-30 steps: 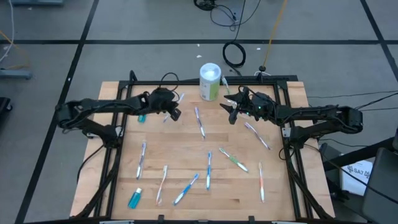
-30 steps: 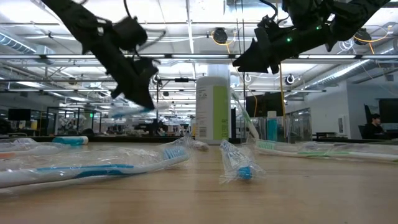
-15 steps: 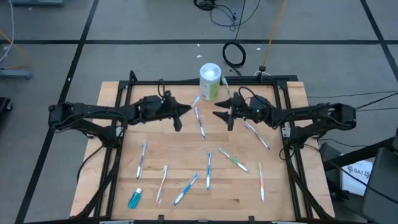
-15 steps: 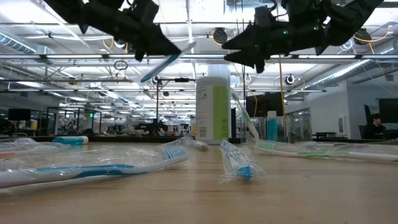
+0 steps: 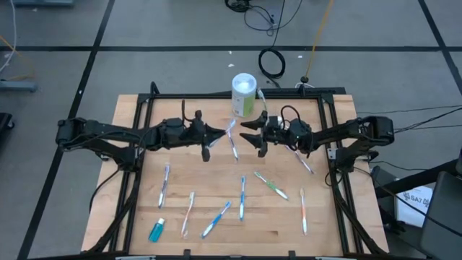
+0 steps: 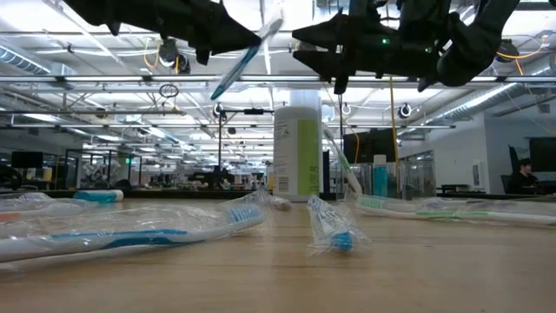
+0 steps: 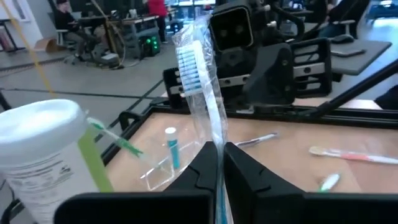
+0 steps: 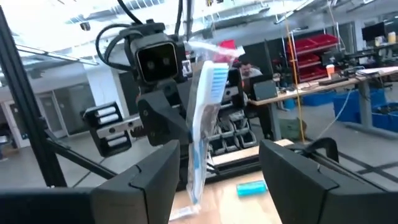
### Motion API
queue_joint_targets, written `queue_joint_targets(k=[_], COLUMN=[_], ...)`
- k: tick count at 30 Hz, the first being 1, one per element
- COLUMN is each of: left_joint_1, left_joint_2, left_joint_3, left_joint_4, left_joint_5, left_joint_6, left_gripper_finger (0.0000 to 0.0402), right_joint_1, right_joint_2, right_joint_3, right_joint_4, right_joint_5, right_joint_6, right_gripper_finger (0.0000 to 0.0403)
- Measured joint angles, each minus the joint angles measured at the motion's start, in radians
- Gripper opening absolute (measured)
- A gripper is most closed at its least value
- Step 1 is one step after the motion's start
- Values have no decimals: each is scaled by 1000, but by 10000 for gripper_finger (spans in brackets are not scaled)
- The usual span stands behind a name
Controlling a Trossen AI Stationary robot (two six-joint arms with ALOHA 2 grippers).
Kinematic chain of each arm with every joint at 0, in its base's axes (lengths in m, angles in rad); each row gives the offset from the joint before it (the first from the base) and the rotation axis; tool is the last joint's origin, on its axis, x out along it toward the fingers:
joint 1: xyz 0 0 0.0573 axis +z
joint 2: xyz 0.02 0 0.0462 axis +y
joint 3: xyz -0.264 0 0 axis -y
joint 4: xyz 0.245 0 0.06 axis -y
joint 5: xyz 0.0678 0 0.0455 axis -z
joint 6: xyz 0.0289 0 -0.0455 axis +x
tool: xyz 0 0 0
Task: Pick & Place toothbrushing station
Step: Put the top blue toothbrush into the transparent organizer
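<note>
Bench (image 5: 216,189): your wooden top, framed by black rails, with loose toothbrushes scattered over it.
Left claw (image 5: 216,133): raised over the middle of the bench, its fingers pinched shut on a wrapped blue toothbrush (image 5: 229,128) — you can see the clamp plainly in its own wrist view, where the brush (image 7: 202,93) stands up from between the dark fingers (image 7: 193,180), bristle head uppermost inside clear wrapping.
Right claw (image 5: 247,137): facing the left one from the other side, tips just short of the held brush, jaws spread wide and holding nothing. In its wrist view the wrapped brush (image 8: 202,118) hangs between the two open fingers (image 8: 143,180).
Held brush, low view: tilted in the air (image 6: 248,56), well above the bench surface, between the two dark claws.
Cup (image 5: 244,94): a white container with a green label at the far edge of the bench, upright, with a green toothbrush (image 5: 261,99) standing in a clear holder beside it.
Other brushes: a white one (image 5: 232,141) just beneath the two claws; a pink-toned one (image 5: 298,157) under the right arm; a green one (image 5: 271,185), a blue one (image 5: 242,196) and an orange one (image 5: 303,209) nearer the front.
Tube (image 5: 157,230): teal, lying at the front left corner.
</note>
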Motion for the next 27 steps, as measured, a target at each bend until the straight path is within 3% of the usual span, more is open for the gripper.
queue_joint_targets(k=[7,11,20,27], left_joint_1=[-39,-47,-46,-47], left_joint_2=[38,74,107,111], left_joint_3=[1,1,0,0], left_joint_4=[137,180,211,223], left_joint_5=[9,9,9,25], left_joint_6=[2,-8,-52,-57], left_gripper_finger=[6,2,1,1], right_joint_1=[41,75,94,90], right_joint_2=[-1,-1,-1,-1], right_joint_3=[60,100,118,118], right_joint_4=[-44,-135,-138,-138], right_joint_5=[-75,-49,-47,-46], right_joint_6=[-34,-93,-135,-142], right_gripper_finger=[212,212,211,170])
